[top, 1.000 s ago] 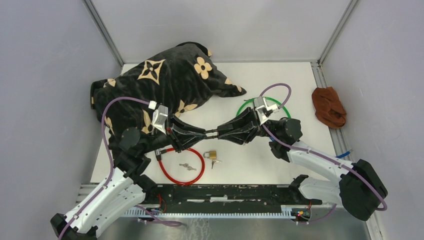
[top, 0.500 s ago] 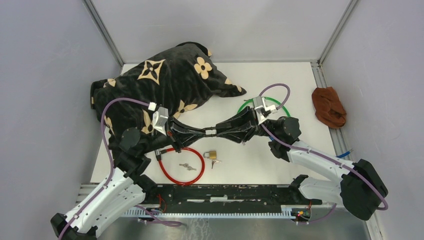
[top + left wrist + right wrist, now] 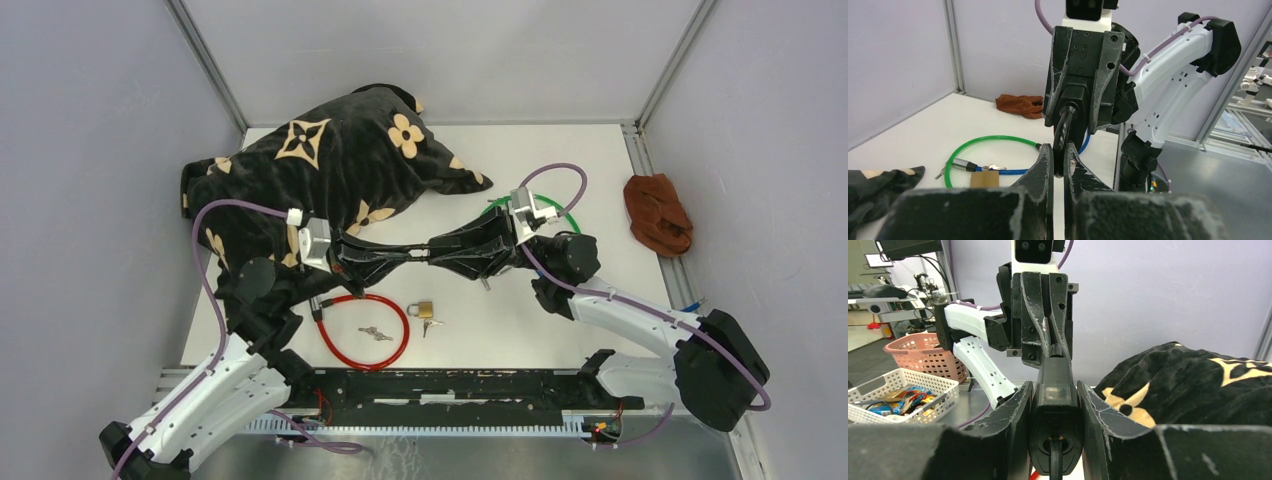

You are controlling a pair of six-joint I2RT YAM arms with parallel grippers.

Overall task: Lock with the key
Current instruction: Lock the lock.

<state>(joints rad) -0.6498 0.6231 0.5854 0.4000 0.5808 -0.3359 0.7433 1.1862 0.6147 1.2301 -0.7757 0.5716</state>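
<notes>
Left jaws clench a thin black piece [image 3: 1062,134], right jaws grasp the black lock [image 3: 1055,400]; a skewed pull toward 9 o'clock may loosen it.

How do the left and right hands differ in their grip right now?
The left hand is pinched shut on a thin black piece at the end of the black lock. The right hand stands wider, clamped around that lock's body. The left hand reaches in from the left, the right hand from the right. Both meet tip to tip above the table.
</notes>
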